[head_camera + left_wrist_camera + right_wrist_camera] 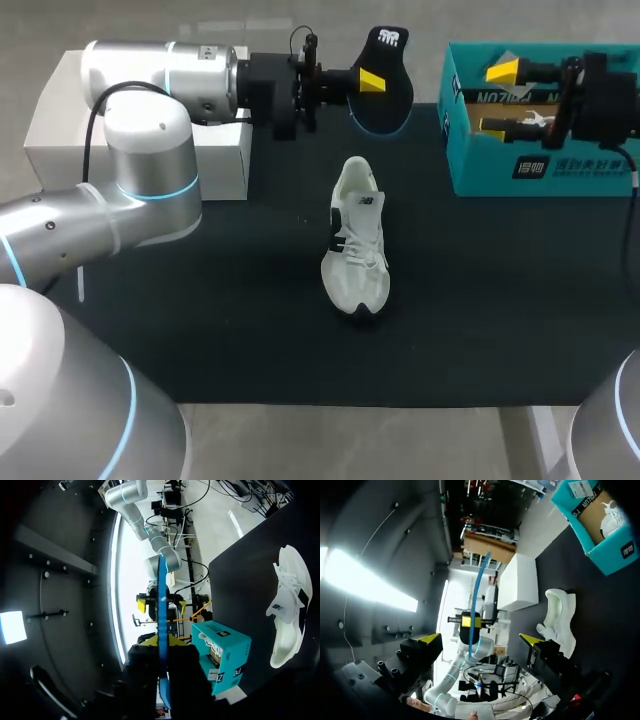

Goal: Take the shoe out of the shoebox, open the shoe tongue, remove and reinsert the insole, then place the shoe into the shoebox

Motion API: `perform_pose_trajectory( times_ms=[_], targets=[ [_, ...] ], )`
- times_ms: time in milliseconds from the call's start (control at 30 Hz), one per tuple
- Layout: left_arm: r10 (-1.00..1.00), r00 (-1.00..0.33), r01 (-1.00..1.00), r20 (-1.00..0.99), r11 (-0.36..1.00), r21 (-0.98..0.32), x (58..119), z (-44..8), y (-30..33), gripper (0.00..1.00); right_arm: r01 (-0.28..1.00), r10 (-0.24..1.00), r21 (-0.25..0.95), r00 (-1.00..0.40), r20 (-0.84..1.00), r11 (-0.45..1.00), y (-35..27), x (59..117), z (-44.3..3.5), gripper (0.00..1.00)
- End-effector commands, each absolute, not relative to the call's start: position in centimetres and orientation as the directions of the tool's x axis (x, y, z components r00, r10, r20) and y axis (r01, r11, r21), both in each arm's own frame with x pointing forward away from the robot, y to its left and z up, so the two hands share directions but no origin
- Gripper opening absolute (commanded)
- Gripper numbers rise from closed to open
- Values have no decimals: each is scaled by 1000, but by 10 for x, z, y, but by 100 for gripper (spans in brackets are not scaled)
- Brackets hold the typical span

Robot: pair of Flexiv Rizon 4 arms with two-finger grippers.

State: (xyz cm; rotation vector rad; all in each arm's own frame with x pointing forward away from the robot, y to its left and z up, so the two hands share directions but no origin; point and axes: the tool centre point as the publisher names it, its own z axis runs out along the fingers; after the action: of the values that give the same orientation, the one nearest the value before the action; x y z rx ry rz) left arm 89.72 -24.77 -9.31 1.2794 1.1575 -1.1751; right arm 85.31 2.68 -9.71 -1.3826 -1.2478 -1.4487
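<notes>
Blue-edged insole (pixel 392 100) sits clamped in the left gripper (pixel 368 80), clear of the shoe (pixel 357 240), likely for reinsertion, while the right gripper (pixel 498 98) hangs spread wide above the shoebox (pixel 540 168).

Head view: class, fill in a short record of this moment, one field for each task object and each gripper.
shoe: white, lying on the black mat, outside the box
insole: dark with a blue edge, out of the shoe, held in the air
left gripper: shut on the insole, beyond the shoe
right gripper: open, holding nothing, at the shoebox
shoebox: teal, open, far right
white box: far left
</notes>
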Motion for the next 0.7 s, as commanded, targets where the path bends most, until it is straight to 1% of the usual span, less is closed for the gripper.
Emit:
perform_pose_trajectory(
  times_ms=[33,133,267,567,700],
  targets=[
    [20,68,997,-997,-33,67,896,-93,-248,0,990,33,32,-28,999,-136,32,855,-101,100],
    [20,68,997,-997,-33,67,896,-93,-248,0,995,57,29,-24,998,-97,34,858,-102,100],
    [20,68,997,-997,-33,67,896,-93,-248,0,995,69,38,-32,997,-92,34,868,-101,100],
    [20,68,997,-997,-33,67,896,-93,-248,0,988,101,83,-70,992,-132,27,888,-103,100],
    [20,68,997,-997,-33,67,896,-93,-248,0,986,98,78,-64,993,-145,26,891,-103,100]
  ],
)
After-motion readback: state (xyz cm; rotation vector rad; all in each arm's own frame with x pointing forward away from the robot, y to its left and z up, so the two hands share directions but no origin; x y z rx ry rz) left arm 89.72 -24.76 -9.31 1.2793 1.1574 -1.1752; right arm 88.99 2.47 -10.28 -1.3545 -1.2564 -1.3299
